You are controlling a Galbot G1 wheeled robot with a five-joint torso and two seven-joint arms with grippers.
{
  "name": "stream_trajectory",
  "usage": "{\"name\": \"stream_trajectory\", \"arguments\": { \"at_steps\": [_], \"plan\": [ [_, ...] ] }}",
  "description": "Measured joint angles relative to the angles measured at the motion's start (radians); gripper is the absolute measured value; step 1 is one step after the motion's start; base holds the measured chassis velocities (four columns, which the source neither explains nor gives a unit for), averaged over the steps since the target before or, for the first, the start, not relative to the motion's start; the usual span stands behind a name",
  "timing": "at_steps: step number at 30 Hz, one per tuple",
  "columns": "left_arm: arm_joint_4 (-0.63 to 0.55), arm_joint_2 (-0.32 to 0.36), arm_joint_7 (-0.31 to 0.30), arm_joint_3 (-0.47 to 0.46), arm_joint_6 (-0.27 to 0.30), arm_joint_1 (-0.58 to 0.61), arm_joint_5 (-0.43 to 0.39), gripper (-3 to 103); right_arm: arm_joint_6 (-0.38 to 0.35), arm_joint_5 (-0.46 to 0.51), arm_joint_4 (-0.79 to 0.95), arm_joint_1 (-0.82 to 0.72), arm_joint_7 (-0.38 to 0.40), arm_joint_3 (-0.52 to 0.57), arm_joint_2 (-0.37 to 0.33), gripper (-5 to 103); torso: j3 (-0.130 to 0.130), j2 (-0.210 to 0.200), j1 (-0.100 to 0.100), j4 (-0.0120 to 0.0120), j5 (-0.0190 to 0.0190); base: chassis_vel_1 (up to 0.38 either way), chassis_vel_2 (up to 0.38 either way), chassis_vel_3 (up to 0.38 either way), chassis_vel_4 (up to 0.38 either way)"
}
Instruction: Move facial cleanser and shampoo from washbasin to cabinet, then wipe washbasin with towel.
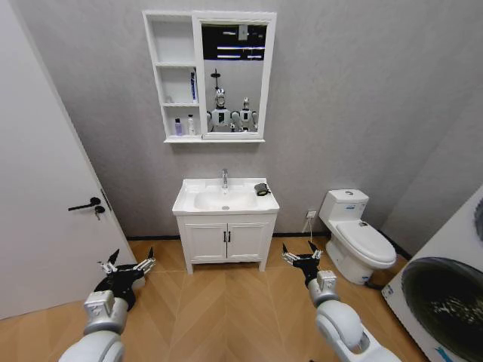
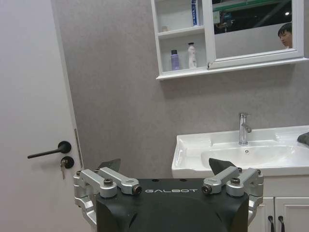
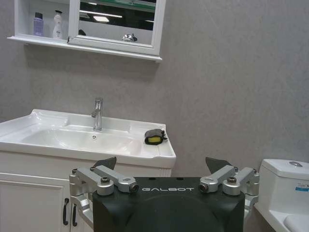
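The white washbasin (image 1: 186, 202) stands against the far wall, with the dark towel (image 1: 262, 189) bunched on its right rim. Above it hangs the cabinet (image 1: 173, 34). In its lowest compartment stand a purple bottle (image 1: 178, 127) and a white bottle (image 1: 191, 125); I cannot tell which is the facial cleanser and which the shampoo. A blue tube (image 1: 193, 85) stands one shelf higher. My left gripper (image 1: 127, 265) and right gripper (image 1: 303, 255) hang low over the floor, well short of the basin, both open and holding nothing. The right wrist view shows the towel (image 3: 154, 137) beside the tap.
A white toilet (image 1: 355, 235) stands right of the two-door vanity (image 1: 226, 241). A white door (image 1: 45, 188) with a black handle closes the left side. A washing machine (image 1: 445, 290) sits at the near right. Wooden floor lies between me and the vanity.
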Motion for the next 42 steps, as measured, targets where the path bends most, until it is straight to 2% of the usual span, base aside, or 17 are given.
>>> {"name": "stream_trajectory", "arguments": {
  "at_steps": [42],
  "plan": [
    [0.0, 0.0, 0.0, 0.0, 0.0, 0.0, 0.0, 100, -0.001, 0.0, 0.0, 0.0, 0.002, 0.0, 0.0, 100, 0.0, 0.0, 0.0, 0.0, 0.0, 0.0, 0.0, 0.0, 0.0]
  ]
}}
